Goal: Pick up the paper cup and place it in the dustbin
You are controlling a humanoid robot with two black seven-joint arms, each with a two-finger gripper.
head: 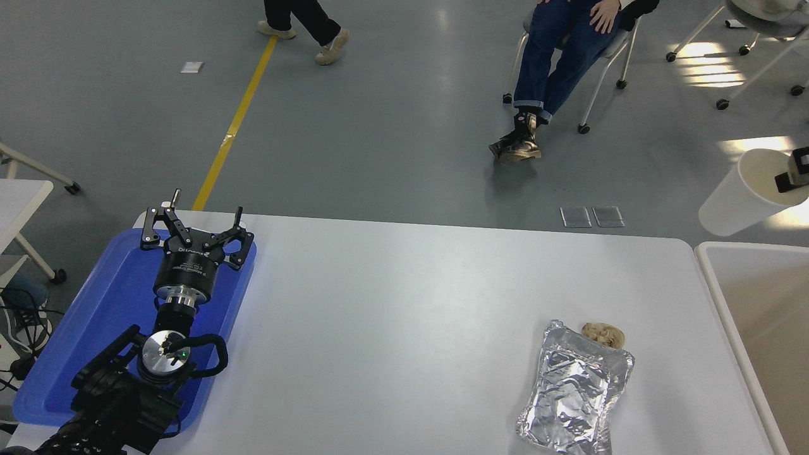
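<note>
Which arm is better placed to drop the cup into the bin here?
The right. Its gripper already grips the paper cup by the rim, tilted in the air beside the dustbin. The left gripper is parked open over the blue tray, across the table.
</note>
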